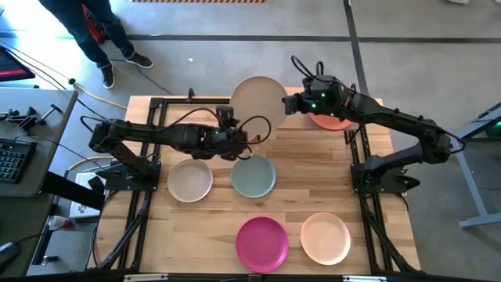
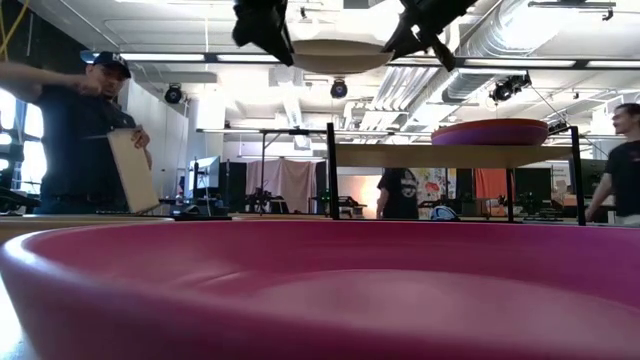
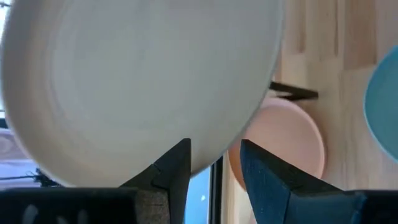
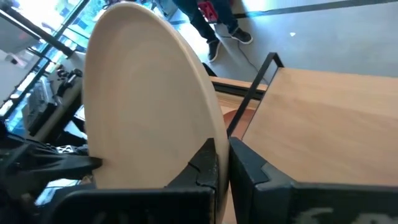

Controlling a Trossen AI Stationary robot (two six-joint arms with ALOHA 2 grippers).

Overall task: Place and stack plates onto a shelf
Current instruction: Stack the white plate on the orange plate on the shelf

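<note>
From above, the right gripper (image 1: pixel 291 103) pinches the rim of a beige plate (image 1: pixel 258 98) held over the left end of the shelf (image 1: pixel 368 117), while the left gripper (image 1: pixel 249 141) sits just beside the plate's near edge with its fingers spread. On the desk (image 1: pixel 313 192) lie a cream plate (image 1: pixel 190 180), a grey-teal plate (image 1: pixel 254 176), a magenta plate (image 1: pixel 262 243) and a pale pink plate (image 1: pixel 326 238); a rust-orange plate (image 1: pixel 333 121) rests on the shelf under the right arm.

At desk height, the magenta plate fills the foreground; behind it the beige plate hangs above the shelf, which bears a purple plate (image 2: pixel 490 131).

The left wrist camera shows its fingers (image 3: pixel 177 165) apart, the beige plate's rim between them without a clear grip.

The right wrist camera shows its fingers (image 4: pixel 205 163) closed on the plate's edge.
</note>
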